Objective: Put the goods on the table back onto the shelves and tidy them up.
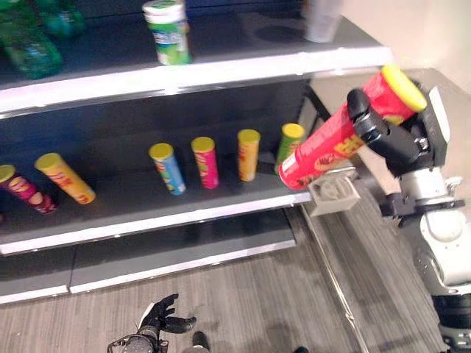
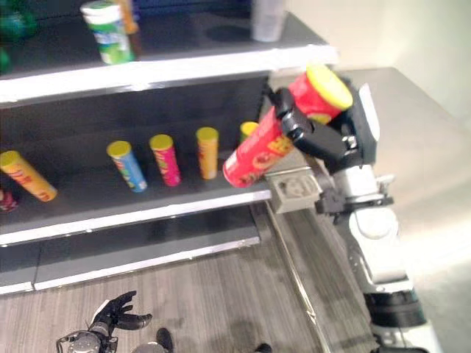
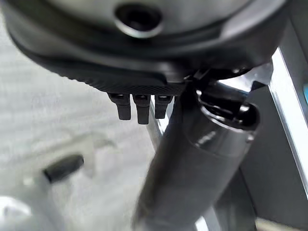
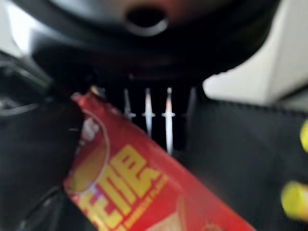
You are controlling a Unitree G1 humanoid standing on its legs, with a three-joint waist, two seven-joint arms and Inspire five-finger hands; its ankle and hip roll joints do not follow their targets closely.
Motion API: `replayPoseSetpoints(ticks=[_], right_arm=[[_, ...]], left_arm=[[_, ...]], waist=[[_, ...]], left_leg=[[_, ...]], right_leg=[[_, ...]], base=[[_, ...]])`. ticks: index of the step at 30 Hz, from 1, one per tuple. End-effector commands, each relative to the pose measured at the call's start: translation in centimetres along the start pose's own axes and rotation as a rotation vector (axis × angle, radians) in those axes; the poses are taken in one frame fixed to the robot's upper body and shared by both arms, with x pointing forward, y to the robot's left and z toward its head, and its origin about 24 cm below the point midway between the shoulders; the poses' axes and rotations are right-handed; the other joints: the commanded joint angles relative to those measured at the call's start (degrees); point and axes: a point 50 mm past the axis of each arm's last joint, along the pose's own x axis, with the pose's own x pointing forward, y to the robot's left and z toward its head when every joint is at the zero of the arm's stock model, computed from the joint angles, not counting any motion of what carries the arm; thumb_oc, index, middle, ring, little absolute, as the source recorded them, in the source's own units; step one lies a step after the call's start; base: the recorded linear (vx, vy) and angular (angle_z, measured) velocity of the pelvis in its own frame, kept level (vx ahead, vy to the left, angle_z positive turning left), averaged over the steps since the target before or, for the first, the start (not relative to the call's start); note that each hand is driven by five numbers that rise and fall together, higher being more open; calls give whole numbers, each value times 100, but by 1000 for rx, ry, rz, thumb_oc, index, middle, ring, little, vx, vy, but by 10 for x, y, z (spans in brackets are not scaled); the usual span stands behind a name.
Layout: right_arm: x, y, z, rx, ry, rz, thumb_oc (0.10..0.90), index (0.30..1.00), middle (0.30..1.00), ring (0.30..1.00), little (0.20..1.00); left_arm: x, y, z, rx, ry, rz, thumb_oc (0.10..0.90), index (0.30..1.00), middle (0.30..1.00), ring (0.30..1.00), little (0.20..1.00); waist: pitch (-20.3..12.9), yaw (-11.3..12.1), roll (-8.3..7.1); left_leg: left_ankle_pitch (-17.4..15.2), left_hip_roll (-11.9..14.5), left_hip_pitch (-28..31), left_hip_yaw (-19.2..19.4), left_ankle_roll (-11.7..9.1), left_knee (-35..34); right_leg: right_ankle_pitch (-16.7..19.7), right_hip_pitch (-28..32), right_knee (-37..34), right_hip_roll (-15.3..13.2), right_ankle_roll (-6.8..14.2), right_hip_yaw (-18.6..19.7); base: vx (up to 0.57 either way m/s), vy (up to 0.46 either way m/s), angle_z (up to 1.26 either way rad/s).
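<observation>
The shelves point(image 1: 184, 209) fill the back, with three boards in sight. The middle board's right end stops just past the green can point(image 1: 289, 144), and open floor point(image 1: 243, 294) lies in front and to the right. The right hand point(image 1: 383, 136) is up at that corner, fingers curled tight round the red can point(image 1: 331, 143). The can slants, yellow lid up and to the right, base down-left over the board's front edge, just beside the green can. Six more cans stand or lean along the middle board; one green-and-white can point(image 1: 168, 31) is on the top board. The left hand point(image 1: 158, 318) hangs low over the floor, fingers loosely spread, holding nothing.
</observation>
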Motion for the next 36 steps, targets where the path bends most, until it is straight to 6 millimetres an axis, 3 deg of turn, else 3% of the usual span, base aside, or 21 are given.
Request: replayPoseSetpoints(ticks=[1,3,5,6,9,10,12,13,17,19,21,22,24,25,29,31,32,33,35,36], right_arm=[[26,-10,67,-26,-348,-42,400,300,300,300,300],[23,0,62,-7,-335,-3,400,300,300,300,300],[22,7,60,-8,-323,45,400,300,300,300,300],[18,12,58,-28,-304,93,400,300,300,300,300],[10,21,49,-39,-259,157,400,300,300,300,300],[9,25,48,-47,-252,175,400,300,300,300,300],[8,32,45,-10,-248,190,400,300,300,300,300],[6,46,39,-16,-225,246,400,300,300,300,300],[-3,67,27,-65,-182,322,400,300,300,300,300],[-5,73,29,-104,-193,352,400,300,300,300,300],[-5,75,28,-138,-197,361,400,300,300,300,300],[-3,79,23,-179,-183,365,400,300,300,300,300],[-3,85,21,-197,-183,378,400,300,300,300,300],[-1,88,17,-225,-175,375,400,300,300,300,300],[3,84,14,-327,-177,334,400,300,300,300,300],[0,79,13,-367,-176,295,400,300,300,300,300],[-2,75,11,-411,-164,260,400,300,300,300,300],[-3,77,14,-420,-187,219,400,300,300,300,300],[-1,81,14,-428,-193,217,400,300,300,300,300],[2,85,15,-438,-211,208,400,300,300,300,300]], left_arm=[[-8,32,-4,72,-20,73,800,900,900,900,900],[-10,44,-7,84,-5,106,800,900,900,900,900],[-12,50,-11,79,14,127,800,900,900,900,900],[-13,52,-17,82,38,136,800,900,900,900,900],[-15,51,-26,80,77,136,800,900,900,900,900],[-16,48,-28,70,78,129,800,900,900,900,900],[-16,47,-30,60,85,132,800,900,900,900,900],[-17,40,-35,30,103,129,800,900,900,900,900],[-15,22,-36,10,102,94,800,900,900,900,900],[-12,20,-26,-3,63,88,800,900,900,900,900],[-9,15,-15,3,23,73,800,900,900,900,900],[-8,12,-11,7,5,63,800,900,900,900,900],[-9,10,-13,16,9,69,800,900,900,900,900],[-10,13,-14,15,11,92,800,900,900,900,900],[-10,14,-17,19,26,102,800,900,900,900,900],[-10,12,-18,52,33,94,800,900,900,900,900],[-9,14,-16,83,29,97,800,900,900,900,900],[-10,23,-17,139,37,114,800,900,900,900,900],[-10,27,-18,141,42,129,800,900,900,900,900],[-12,33,-22,133,59,152,800,900,900,900,900]], waist=[[-257,268,58],[-82,214,79],[-35,178,87],[-21,134,91],[-33,93,50],[-25,117,-5],[-61,122,-52],[-108,147,-71],[-157,148,-37],[-17,161,-52],[110,114,-41],[143,66,1],[123,64,-7],[150,89,-17],[67,45,185],[-81,-3,366],[-164,-2,377],[-161,29,343],[-135,67,316],[-77,138,338]], left_leg=[[-673,608,977,-192,-476,-564],[-610,480,872,-341,-298,-564],[-553,388,792,-462,-183,-564],[-331,307,631,-590,-53,-564],[-260,191,550,-820,17,-536],[-239,125,520,-927,12,-518],[-196,61,443,-1030,8,-524],[-167,66,399,-1100,-37,-530],[-106,83,226,-1265,-89,-379],[-195,74,-61,-1335,-133,138],[-229,212,-374,-1128,-242,569],[-218,478,-484,-930,-310,722],[-153,742,-454,-1009,-379,637],[87,1179,-450,-1337,-520,490],[579,1687,-340,-1766,-786,-152],[463,1588,-152,-1698,-890,-508],[293,1275,-116,-1705,-843,-457],[-71,755,42,-1574,-551,-321],[-153,609,148,-1467,-438,-336],[-210,485,282,-1278,-301,-385]], right_leg=[[590,-585,-833,62,905,135],[279,-708,-331,121,899,882],[-266,-673,155,410,783,1473],[-868,-748,709,903,525,1960],[-1421,-638,705,1625,260,2522],[-1456,-559,418,1811,158,2675],[-1355,-412,16,1901,147,2713],[-1267,-274,-355,2053,138,2887],[-1146,-88,-807,2133,106,2889],[-1168,-21,-847,2069,57,2752],[-1209,47,-867,1962,29,2487],[-1202,100,-906,1909,41,2375],[-1158,108,-918,1790,107,2384],[-1142,26,-855,1610,179,2422],[-1200,8,-734,1381,374,2522],[-1142,27,-670,1224,494,2481],[-956,77,-605,833,610,2446],[-712,12,-321,315,700,2491],[-607,-87,-165,146,711,2512],[-420,-234,115,-17,650,2317]], base=[[-173,191,31],[-202,250,44],[-189,200,57],[-195,141,24],[-86,23,29],[-5,-91,42],[0,-104,33],[-7,-101,22],[17,-101,15],[-84,-66,49],[-125,33,89],[-49,165,100],[22,251,58],[34,317,13],[82,383,-13],[128,504,-16],[193,869,37],[163,818,39],[53,413,27],[14,213,-14]])
